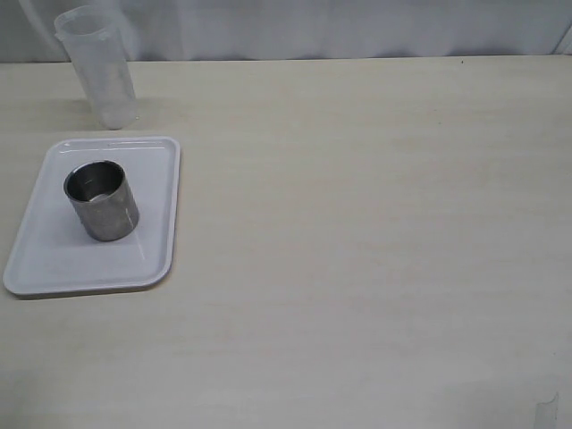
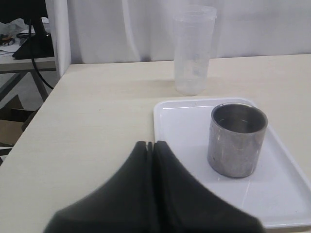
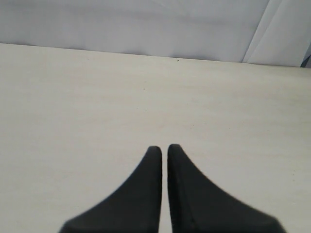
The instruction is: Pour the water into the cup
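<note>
Tabletop (image 1: 375, 232), cup (image 1: 101, 200) on tray (image 1: 54, 264), beaker (image 1: 98, 67) beside tray rim

The left hand (image 2: 149, 144) has two matte black fingers (image 2: 180, 194), broad at the base and curving inward to narrow, rounded tips. The right hand (image 3: 164, 148) shows the same pair: smooth, black, tapering fingers (image 3: 194, 194) with blunt ends.

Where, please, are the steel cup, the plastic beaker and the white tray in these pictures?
steel cup (image 1: 107, 219), exterior view, on its outer side wall.
plastic beaker (image 2: 194, 51), left wrist view, on the middle of its wall.
white tray (image 1: 63, 261), exterior view, on its bare floor.
</note>
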`<state>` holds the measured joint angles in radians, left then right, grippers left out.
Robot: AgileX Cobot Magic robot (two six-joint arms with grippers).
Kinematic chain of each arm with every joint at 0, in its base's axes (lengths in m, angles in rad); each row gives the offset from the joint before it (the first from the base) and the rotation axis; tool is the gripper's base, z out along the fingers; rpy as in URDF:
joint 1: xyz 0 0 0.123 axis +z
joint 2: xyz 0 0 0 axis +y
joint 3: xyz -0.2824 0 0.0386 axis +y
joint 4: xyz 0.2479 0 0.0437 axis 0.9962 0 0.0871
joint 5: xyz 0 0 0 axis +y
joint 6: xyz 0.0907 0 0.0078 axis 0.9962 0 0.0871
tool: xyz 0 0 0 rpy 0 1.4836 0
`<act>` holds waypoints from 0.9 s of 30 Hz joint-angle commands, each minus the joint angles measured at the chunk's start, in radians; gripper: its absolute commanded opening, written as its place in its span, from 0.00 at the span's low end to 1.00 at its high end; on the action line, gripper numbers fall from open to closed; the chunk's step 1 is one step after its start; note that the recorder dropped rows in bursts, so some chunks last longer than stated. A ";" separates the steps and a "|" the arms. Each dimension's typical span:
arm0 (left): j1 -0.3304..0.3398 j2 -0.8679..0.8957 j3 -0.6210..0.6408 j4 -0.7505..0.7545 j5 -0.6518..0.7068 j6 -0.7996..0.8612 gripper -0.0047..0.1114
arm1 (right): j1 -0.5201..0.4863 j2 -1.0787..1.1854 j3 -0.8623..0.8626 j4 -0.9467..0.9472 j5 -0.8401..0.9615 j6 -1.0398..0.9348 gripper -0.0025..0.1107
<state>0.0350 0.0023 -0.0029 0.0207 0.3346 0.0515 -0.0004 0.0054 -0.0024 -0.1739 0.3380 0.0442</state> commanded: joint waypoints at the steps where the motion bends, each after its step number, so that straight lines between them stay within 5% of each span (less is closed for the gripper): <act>1: -0.001 -0.002 0.003 -0.003 -0.010 -0.002 0.04 | -0.008 -0.005 0.002 0.004 -0.003 0.000 0.06; 27: -0.001 -0.002 0.003 -0.003 -0.010 -0.002 0.04 | -0.008 -0.005 0.002 0.030 0.003 0.000 0.06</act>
<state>0.0350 0.0023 -0.0029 0.0207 0.3346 0.0515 -0.0004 0.0054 -0.0024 -0.1506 0.3380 0.0442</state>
